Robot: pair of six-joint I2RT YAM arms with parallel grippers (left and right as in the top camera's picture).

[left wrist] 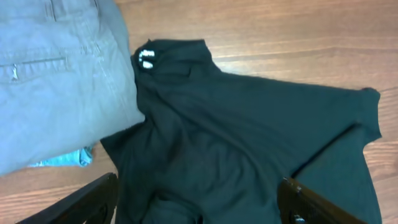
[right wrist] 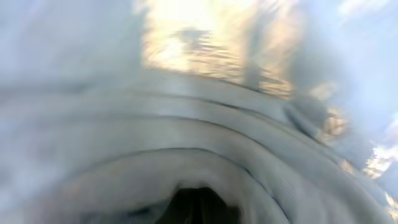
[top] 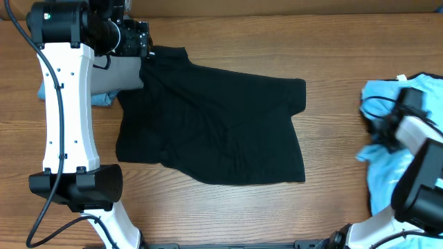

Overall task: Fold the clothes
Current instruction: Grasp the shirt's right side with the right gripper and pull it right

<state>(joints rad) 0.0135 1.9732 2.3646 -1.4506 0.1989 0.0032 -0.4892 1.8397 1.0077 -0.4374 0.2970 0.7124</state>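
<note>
A black T-shirt point(top: 214, 131) lies spread and wrinkled in the middle of the table, its white neck label point(left wrist: 147, 58) at the far left corner. My left gripper point(top: 147, 50) hovers over that collar corner, open, its fingers well above the black cloth point(left wrist: 249, 143) and nothing held. A light blue T-shirt point(top: 384, 173) is heaped at the right edge. My right gripper point(top: 377, 130) is buried in it. In the right wrist view, blurred pale blue fabric point(right wrist: 186, 124) bunches round the shut dark fingertips point(right wrist: 199, 208).
Folded grey trousers point(top: 118, 72) lie at the back left, overlapping the black shirt's collar edge point(left wrist: 56, 74). A bit of light blue cloth point(top: 45, 90) pokes out under them. Bare wood table point(top: 332, 55) shows between the two shirts.
</note>
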